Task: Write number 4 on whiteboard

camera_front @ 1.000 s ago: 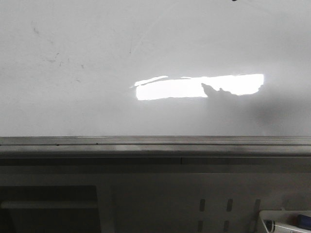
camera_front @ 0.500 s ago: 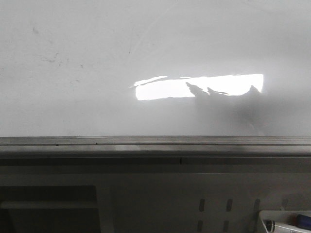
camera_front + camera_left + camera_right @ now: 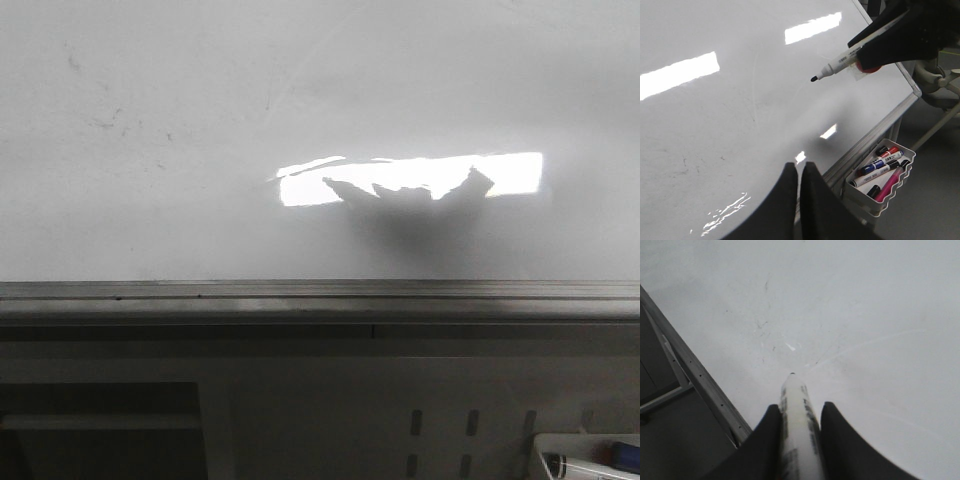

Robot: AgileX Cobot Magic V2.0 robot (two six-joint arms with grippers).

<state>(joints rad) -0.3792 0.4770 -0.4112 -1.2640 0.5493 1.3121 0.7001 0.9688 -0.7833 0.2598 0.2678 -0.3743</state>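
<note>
Whiteboard (image 3: 740, 100) stood upright in front of both my grippers, surface bare of any drawn figure, only faint scuffs. My right gripper (image 3: 875, 47) clenched white marker (image 3: 840, 63), black tip apart from board, pointed at it. In right wrist view marker (image 3: 797, 430) sat between fingers (image 3: 840, 435), tip toward board (image 3: 865, 315). My left gripper (image 3: 800, 175) hovered over board's lower edge, fingers pressed together, holding nothing. Marker tray (image 3: 882, 175) hung below rail

We see the glossy white whiteboard (image 3: 180, 200) with faint grey scuffs, a grey rail (image 3: 320, 292), our white marker (image 3: 840, 62) tipped black, and red, blue, black, pink pens (image 3: 882, 170) in a white tray (image 3: 905, 182).
</note>
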